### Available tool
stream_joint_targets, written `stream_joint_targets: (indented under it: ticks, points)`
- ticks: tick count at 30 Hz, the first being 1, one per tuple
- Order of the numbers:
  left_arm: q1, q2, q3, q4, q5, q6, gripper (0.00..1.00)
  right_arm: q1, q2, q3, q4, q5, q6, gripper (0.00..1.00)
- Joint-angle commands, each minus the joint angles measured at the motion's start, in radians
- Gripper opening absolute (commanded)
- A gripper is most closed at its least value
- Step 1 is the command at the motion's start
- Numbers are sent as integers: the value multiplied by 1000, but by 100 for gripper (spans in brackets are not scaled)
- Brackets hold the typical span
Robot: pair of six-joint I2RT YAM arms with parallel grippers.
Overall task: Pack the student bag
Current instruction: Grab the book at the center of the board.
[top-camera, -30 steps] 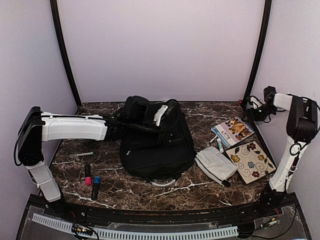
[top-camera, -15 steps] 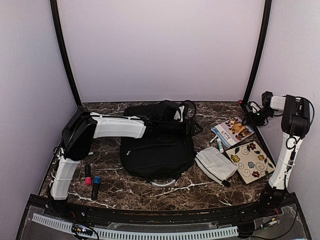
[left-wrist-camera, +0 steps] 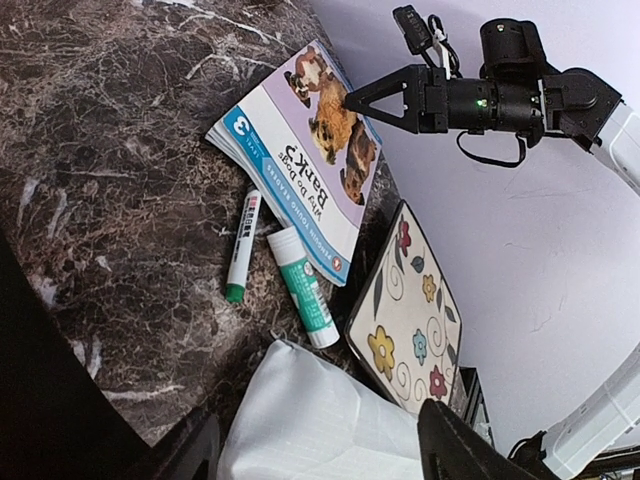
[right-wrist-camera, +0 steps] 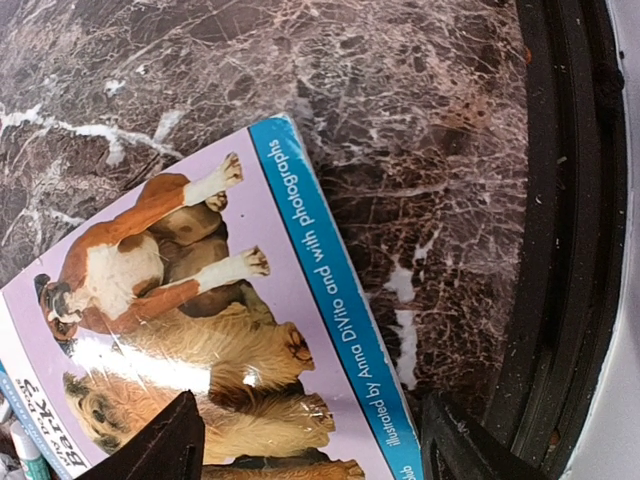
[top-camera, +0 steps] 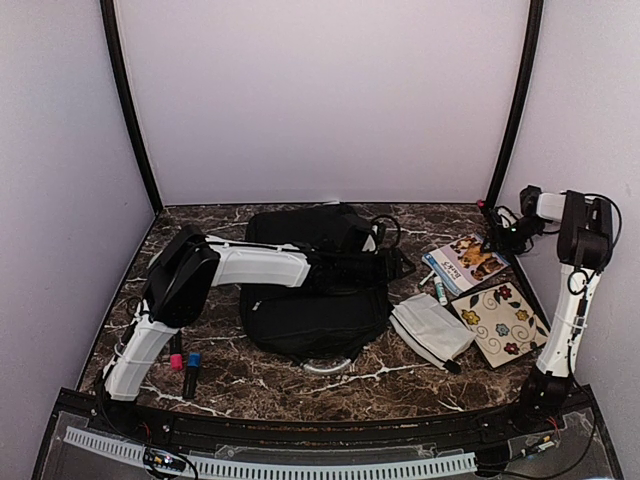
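The left arm [top-camera: 258, 266] and right arm [top-camera: 577, 305] share white shells, black joints, loose black cables [top-camera: 507, 215].

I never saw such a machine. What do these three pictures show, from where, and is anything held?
Two robot arms, the left arm and the right arm, stand at the near edge of the table. The wide picture comes from a camera above and behind them. The other two come from wrist cameras; the dark shapes at their bottom edge are the left fingers and the right fingers. On the table lie a backpack, a white pouch, a dog book, a flowered notebook, a pen, a glue stick and two markers. Both pairs of fingers are open and hold nothing.
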Motion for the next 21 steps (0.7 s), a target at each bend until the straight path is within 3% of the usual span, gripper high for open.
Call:
stream_joint_targets:
  ticks: [1,10,21]
  points:
    - [-6,-2,28,9,-4,-37,71,16,14,3,-33,-52,3,73]
    - [-6,42,80,-44,-91,-83,72,117,7,-11,-48,-92,30,72]
    - [-6,286,361,-175,-123,-266,71,148,-2,-23,-27,-106,62,72]
